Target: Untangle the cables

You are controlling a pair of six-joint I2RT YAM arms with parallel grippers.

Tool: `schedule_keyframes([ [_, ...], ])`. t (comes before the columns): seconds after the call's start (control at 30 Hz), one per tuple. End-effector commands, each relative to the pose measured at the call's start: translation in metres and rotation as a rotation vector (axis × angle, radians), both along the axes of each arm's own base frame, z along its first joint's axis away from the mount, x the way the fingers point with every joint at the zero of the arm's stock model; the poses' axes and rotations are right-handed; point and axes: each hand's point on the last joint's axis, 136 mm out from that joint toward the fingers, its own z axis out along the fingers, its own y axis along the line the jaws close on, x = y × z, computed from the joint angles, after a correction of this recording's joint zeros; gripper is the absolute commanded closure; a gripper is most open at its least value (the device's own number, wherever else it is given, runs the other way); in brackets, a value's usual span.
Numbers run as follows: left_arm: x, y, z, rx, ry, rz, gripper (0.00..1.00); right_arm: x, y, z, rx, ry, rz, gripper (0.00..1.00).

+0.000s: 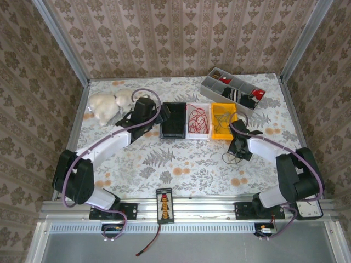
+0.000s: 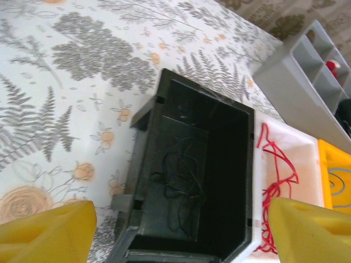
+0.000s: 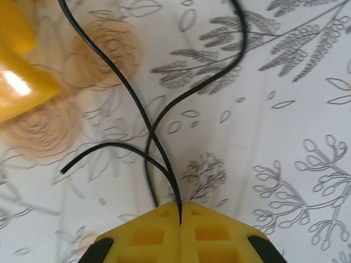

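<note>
The cables lie sorted in three bins side by side. A thin black wire (image 2: 181, 181) is in the black bin (image 2: 143, 164), a red wire (image 1: 197, 119) (image 2: 277, 181) in the white bin (image 2: 304, 145), and a greyish wire (image 1: 222, 116) in the yellow bin (image 1: 215, 134). One more black cable (image 1: 232, 158) (image 3: 137, 109) loops loosely on the table. My right gripper (image 1: 239, 149) (image 3: 180, 211) is shut on this cable, close to the tabletop. My left gripper (image 1: 159, 114) (image 2: 181, 233) hovers open by the black bin's left edge with nothing between its fingers.
A grey compartment tray (image 1: 211, 87) (image 2: 290, 82) with small parts stands at the back right. White plush lumps (image 1: 107, 104) lie at the back left. A small black board (image 1: 164, 205) sits at the near rail. A yellow bin corner (image 3: 16, 76) is close to my right gripper.
</note>
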Motion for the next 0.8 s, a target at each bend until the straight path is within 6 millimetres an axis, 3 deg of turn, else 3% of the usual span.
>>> schedule_keyframes([
  [0.0, -0.008, 0.037, -0.014, 0.036, 0.068, 0.15, 0.2, 0.015, 0.021, 0.035, 0.078, -0.139, 0.045, 0.98],
  [0.2, -0.025, 0.079, -0.046, 0.037, 0.186, 0.302, 0.21, 0.03, 0.062, 0.107, 0.094, -0.375, 0.156, 0.97],
  [0.27, -0.029, 0.089, -0.054, 0.027, 0.206, 0.336, 0.21, 0.038, 0.083, 0.13, 0.113, -0.436, 0.212, 0.97],
  [0.4, -0.036, 0.102, -0.06, 0.04, 0.23, 0.369, 0.21, 0.063, 0.143, 0.167, 0.201, -0.518, 0.382, 0.95],
  [0.53, -0.041, 0.109, -0.065, 0.056, 0.251, 0.383, 0.21, 0.095, 0.2, 0.175, 0.261, -0.526, 0.516, 0.95],
  [0.63, -0.043, 0.11, -0.065, 0.051, 0.252, 0.383, 0.21, 0.118, 0.225, 0.179, 0.263, -0.527, 0.552, 0.96],
  [0.77, -0.045, 0.112, -0.066, 0.045, 0.25, 0.384, 0.21, 0.137, 0.242, 0.183, 0.253, -0.532, 0.58, 0.96],
])
